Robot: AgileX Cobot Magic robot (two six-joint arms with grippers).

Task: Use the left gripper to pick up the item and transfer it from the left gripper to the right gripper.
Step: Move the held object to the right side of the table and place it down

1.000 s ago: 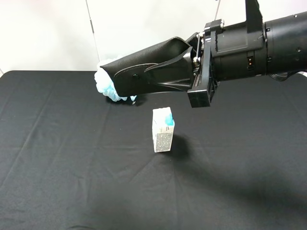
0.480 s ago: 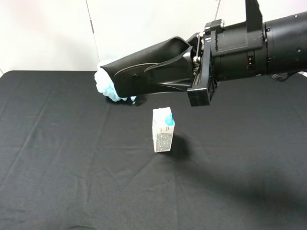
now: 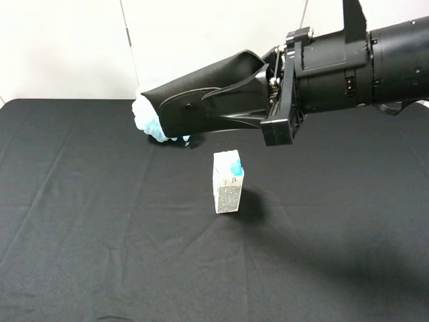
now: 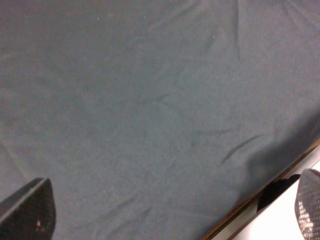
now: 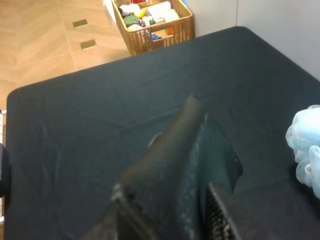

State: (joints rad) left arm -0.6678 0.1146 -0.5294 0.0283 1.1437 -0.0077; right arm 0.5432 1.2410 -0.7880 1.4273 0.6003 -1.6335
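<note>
Exterior high view: the right gripper holds the black case in the air above the table, fingers clamped on one end. The case's free end reaches in front of a bath puff. A small carton stands upright below.

Left wrist view: the left gripper hangs over bare cloth, its fingers spread wide with nothing between them.

Right wrist view: the case sits pinched between the fingers, and a wicker basket stands on the floor beyond the table.
</note>
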